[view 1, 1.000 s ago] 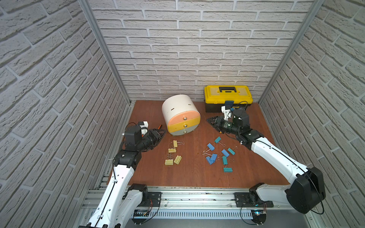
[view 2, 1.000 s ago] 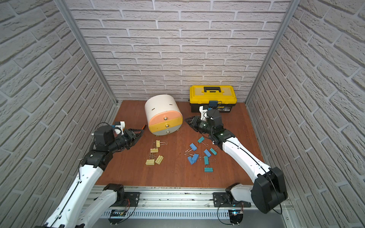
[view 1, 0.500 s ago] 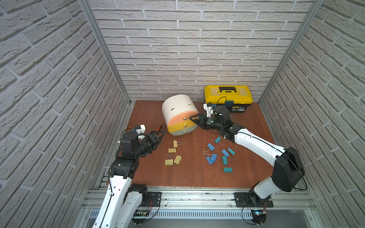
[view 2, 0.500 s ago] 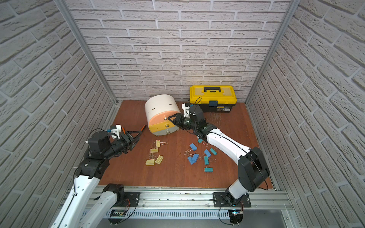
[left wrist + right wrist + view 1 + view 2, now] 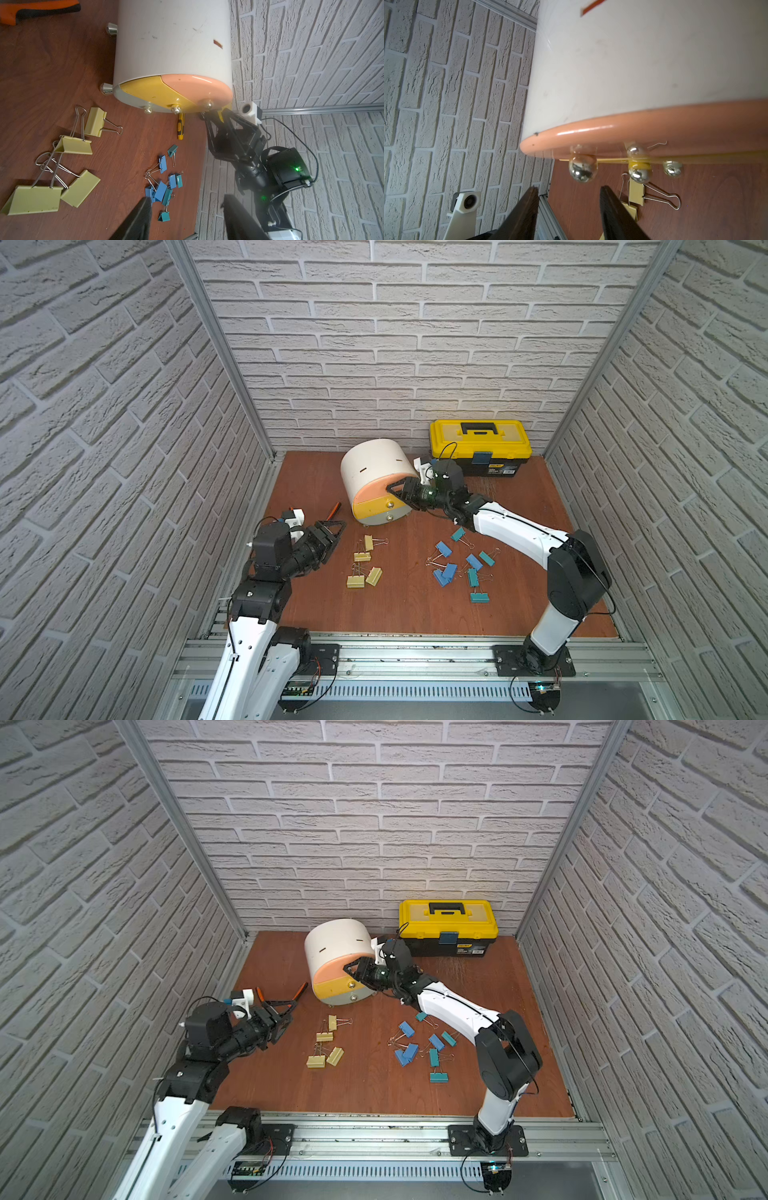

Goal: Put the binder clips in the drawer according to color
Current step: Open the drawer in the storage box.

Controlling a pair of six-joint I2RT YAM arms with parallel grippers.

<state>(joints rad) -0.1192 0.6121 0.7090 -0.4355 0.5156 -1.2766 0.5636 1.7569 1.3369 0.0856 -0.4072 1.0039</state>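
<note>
Reaching for the drawer (image 5: 376, 485), the right hand (image 5: 397, 489) gapes empty at its small, slick peach-front knob (image 5: 583, 169); left hand (image 5: 332, 531) open too, clips (image 5: 361, 560) nearby.

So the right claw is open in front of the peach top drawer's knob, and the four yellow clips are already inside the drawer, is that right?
Not quite. The right claw is open in front of the peach drawer's knob, but the four yellow clips still lie on the table in front of the drawer cabinet, whose drawers are all shut. Both top views show it.
</note>
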